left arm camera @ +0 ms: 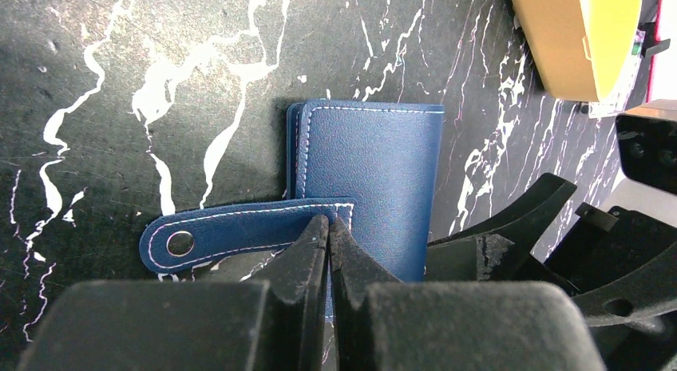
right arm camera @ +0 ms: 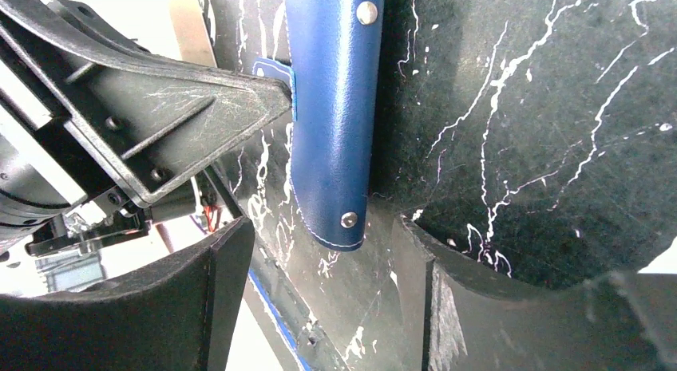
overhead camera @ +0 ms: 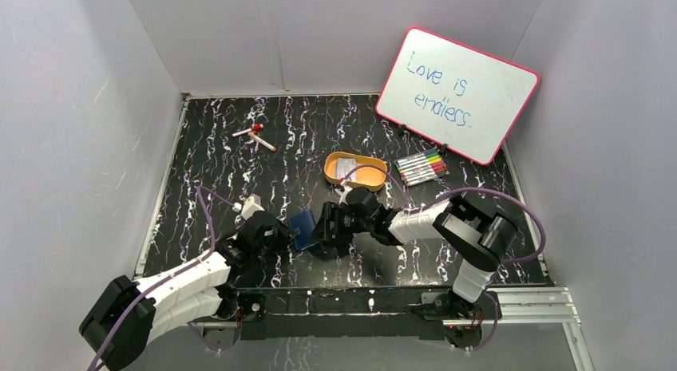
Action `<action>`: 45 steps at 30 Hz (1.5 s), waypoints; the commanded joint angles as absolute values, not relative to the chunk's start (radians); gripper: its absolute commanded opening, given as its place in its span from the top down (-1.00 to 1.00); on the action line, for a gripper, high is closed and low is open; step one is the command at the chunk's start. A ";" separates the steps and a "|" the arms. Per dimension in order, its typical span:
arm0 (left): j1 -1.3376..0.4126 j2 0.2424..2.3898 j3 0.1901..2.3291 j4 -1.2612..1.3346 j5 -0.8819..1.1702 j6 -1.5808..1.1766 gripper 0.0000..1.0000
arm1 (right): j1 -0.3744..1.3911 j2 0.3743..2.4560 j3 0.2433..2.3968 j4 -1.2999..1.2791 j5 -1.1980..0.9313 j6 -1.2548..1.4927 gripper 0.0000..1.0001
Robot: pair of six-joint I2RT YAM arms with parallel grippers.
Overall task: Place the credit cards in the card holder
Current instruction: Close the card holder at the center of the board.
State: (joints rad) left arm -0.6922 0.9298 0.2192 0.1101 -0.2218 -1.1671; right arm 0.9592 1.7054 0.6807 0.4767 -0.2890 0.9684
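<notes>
a: fingers of the left gripper (left arm camera: 328,224) pinch the snap tab (left arm camera: 239,231); the right gripper (right arm camera: 323,235) gapes wide, holding nothing.
b: how far along?
a: barely begun, i'd say. table (overhead camera: 479,259) has open room all round; card holder (left arm camera: 371,179) lies folded near its front middle (nothing seen tucked inside).

- In the left wrist view, the left gripper (left arm camera: 328,231) is covering the lower edge of the card holder (left arm camera: 371,171), and the orange tray (left arm camera: 552,52) is running off the top edge.
- In the right wrist view, the card holder's upper end is running past the top edge.
- From above, only a small navy patch of it is showing.
- A pale shape (overhead camera: 349,172) inside the tray is looking too small to identify.
</notes>
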 commanded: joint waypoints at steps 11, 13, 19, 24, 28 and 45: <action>-0.674 0.956 0.157 0.032 -0.225 -1.156 0.99 | 0.909 1.792 0.649 0.719 -0.305 1.010 -0.40; -0.672 0.955 0.154 0.032 -0.223 -1.156 0.99 | 0.905 1.817 0.669 0.726 -0.328 1.006 -0.36; -0.665 0.957 0.145 0.040 -0.214 -1.156 0.99 | 0.906 1.876 0.680 0.826 -0.427 1.022 -0.07; -0.661 0.964 0.134 0.055 -0.205 -1.158 0.99 | 0.909 1.900 0.674 0.884 -0.476 1.035 -0.02; -0.660 0.978 0.130 0.069 -0.197 -1.160 1.00 | 0.917 1.919 0.686 0.899 -0.484 1.044 0.17; -0.656 0.974 0.123 0.069 -0.189 -1.162 1.00 | 0.917 1.965 0.689 1.018 -0.461 1.143 0.27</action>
State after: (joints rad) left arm -0.6613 0.9451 0.1738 0.2111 -0.1806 -1.1870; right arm 0.9108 1.9453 0.6567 0.9173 -0.4435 1.1160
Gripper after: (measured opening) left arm 0.008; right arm 0.405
